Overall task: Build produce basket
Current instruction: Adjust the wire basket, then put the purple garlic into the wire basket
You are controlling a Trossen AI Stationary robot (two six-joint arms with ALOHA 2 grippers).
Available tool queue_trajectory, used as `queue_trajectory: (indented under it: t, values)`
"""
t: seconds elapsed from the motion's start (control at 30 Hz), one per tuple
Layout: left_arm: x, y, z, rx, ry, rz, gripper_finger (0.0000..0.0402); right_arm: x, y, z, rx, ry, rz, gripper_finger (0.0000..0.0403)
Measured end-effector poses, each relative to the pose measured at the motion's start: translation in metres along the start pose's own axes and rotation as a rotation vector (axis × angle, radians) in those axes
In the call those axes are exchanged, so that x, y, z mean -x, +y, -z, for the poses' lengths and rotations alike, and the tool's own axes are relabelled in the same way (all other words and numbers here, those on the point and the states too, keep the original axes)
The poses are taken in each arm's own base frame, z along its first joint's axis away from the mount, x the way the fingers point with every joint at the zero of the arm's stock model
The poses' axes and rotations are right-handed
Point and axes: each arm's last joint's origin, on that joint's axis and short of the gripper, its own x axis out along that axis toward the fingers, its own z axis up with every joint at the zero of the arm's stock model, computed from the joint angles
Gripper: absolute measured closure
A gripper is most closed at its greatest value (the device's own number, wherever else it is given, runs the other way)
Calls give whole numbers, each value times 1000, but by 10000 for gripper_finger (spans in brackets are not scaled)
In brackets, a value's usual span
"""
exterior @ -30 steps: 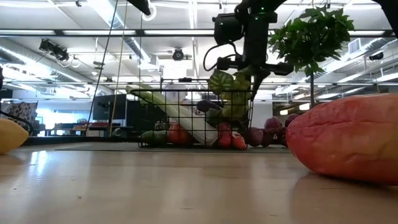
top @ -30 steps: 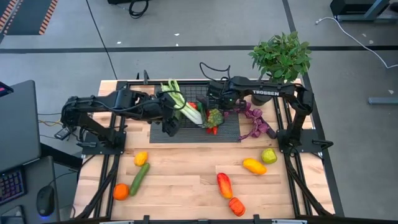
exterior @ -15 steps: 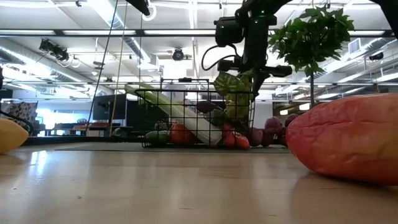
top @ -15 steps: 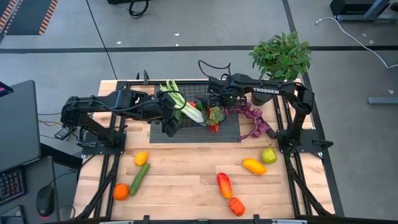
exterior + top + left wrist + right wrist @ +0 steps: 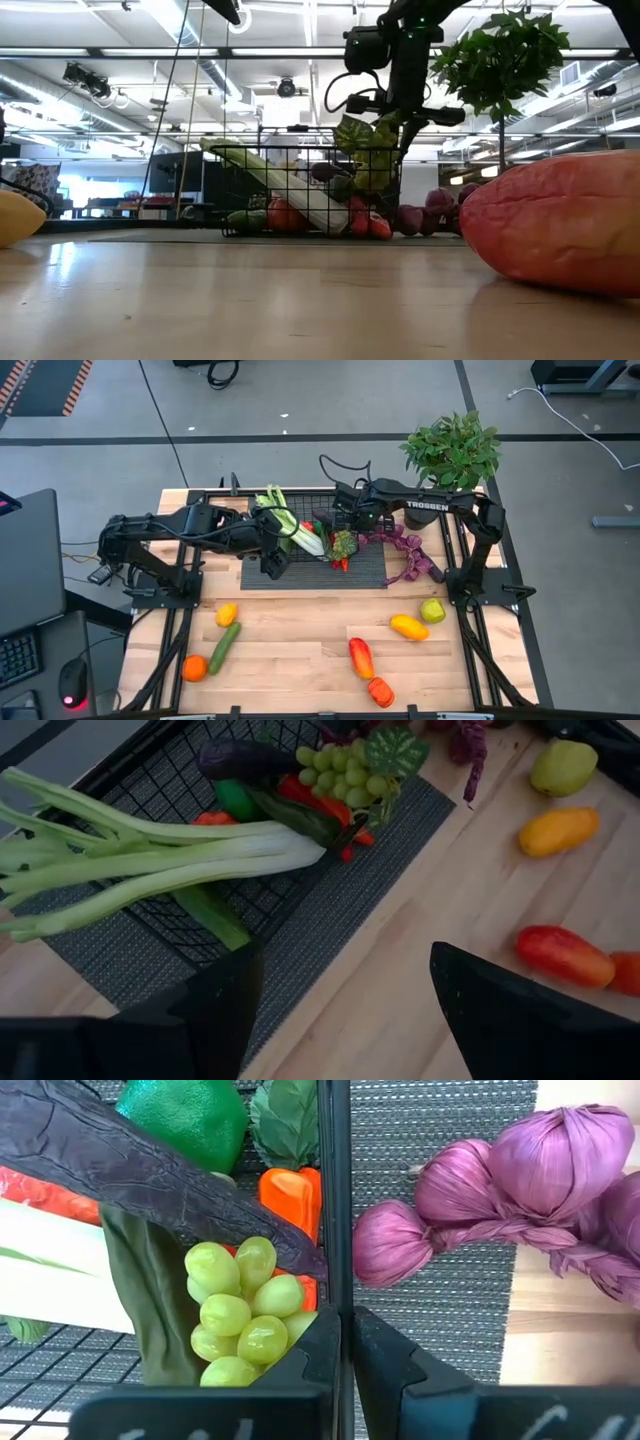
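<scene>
Two dark arms meet over the basket [image 5: 312, 550] at the far side of the wooden surface [image 5: 300, 650]. The right tool [image 5: 345, 1342] is pinched tight on the top rim of the basket's side wall, green grapes [image 5: 240, 1315] just inside the mesh from it and a braid of purple onions [image 5: 500, 1180] just outside, on the mat [image 5: 365, 572]. The left tool [image 5: 345, 995] stands released and empty, hovering above the basket's near corner, the leek [image 5: 150, 860] lying beyond its fingertips.

The basket already holds the leek, an eggplant [image 5: 245, 760], a lime [image 5: 185, 1115], red peppers and the grapes. The leek's long axis runs slantwise across the basket, its leafy end sticking out over the rim on the left arm's side. From table height the basket seems to sit level on the mat, though whether the right tool is lifting or merely steadying it is hard to judge.

Loose produce lies well apart from both tools, toward the near edge: on the left arm's side a cucumber [image 5: 224, 647], an orange [image 5: 194, 668] and a small yellow fruit [image 5: 227, 614]; on the right arm's side a pear-shaped green fruit [image 5: 432, 610], a yellow pepper [image 5: 408, 626] and two red pieces [image 5: 361, 657]. With the right tool occupied on the rim, the free left tool looks better placed to fetch next, and the cucumber group is nearest it.
</scene>
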Motion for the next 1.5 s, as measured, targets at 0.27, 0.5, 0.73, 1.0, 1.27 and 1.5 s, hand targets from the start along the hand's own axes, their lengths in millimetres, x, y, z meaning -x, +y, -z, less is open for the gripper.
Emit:
queue_trajectory:
  t: [0.27,0.5,0.73,1.0,1.27,1.5]
  values:
    - [0,0,0,9,0,0,111,0,0,1,-16,19,-7,373]
    - [0,0,0,35,-1,0,111,0,1,3,-15,22,-9,372]
    - [0,0,0,35,0,1,111,2,-1,4,32,30,2,365]
    - [0,-1,1,33,0,3,111,20,-3,10,101,-39,65,323]
    - [1,-2,1,30,0,5,111,34,0,9,268,-56,60,269]
    - [1,-1,1,29,2,4,111,53,-20,16,616,-16,277,243]
